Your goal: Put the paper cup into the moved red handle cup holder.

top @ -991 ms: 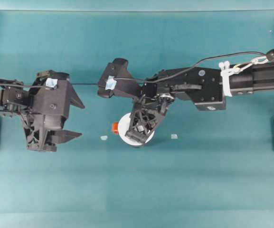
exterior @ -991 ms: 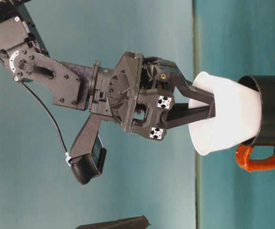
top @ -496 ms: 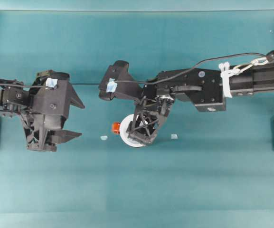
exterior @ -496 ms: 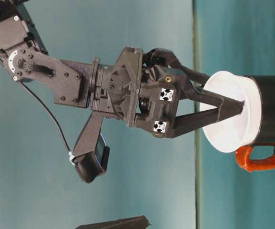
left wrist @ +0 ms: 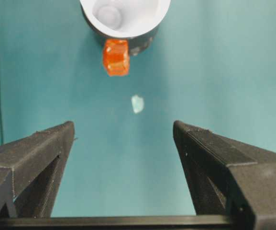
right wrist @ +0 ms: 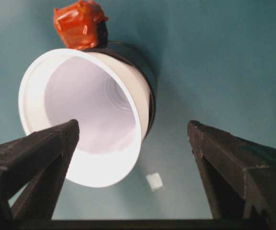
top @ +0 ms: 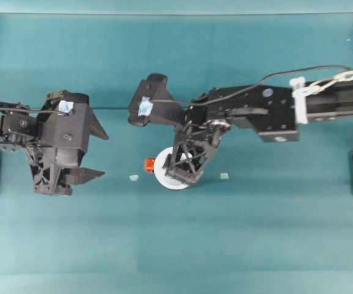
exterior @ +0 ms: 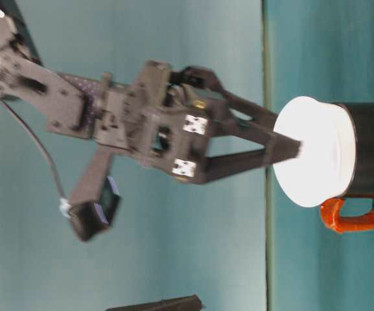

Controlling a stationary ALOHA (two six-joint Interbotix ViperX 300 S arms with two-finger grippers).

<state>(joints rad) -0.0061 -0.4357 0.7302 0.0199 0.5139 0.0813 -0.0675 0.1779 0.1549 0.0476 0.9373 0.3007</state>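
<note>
Paper cup (top: 164, 173) sits nested in the red handle cup holder (exterior: 371, 159), near table centre. Overhead view mostly hides the holder under the cup and right gripper (top: 185, 174); just the orange-red handle tab pokes out on the cup's left side. Table-level view gives what overhead cannot: the cup's white rim stands proud above the black holder wall, holder upright on the table (top: 256, 233), handle loop on its side.

Right gripper hovers over the cup, jaws spread apart. Right wrist view shows one finger (right wrist: 30, 158) in front of the cup's rim and the other finger well off to the side, nothing clamped. Table-level view is motion-blurred, but one fingertip appears at or touching the rim; contact cannot be told for sure.

Left gripper (top: 93, 153) parked well apart at the table's left, jaws wide, holding nothing. Left wrist view looks between its fingers toward the cup and handle tab, and shows a small pale scrap (left wrist: 137, 103) on the table between gripper and holder. Overhead shows a second scrap (top: 224, 176) on the cup's other side.
</note>
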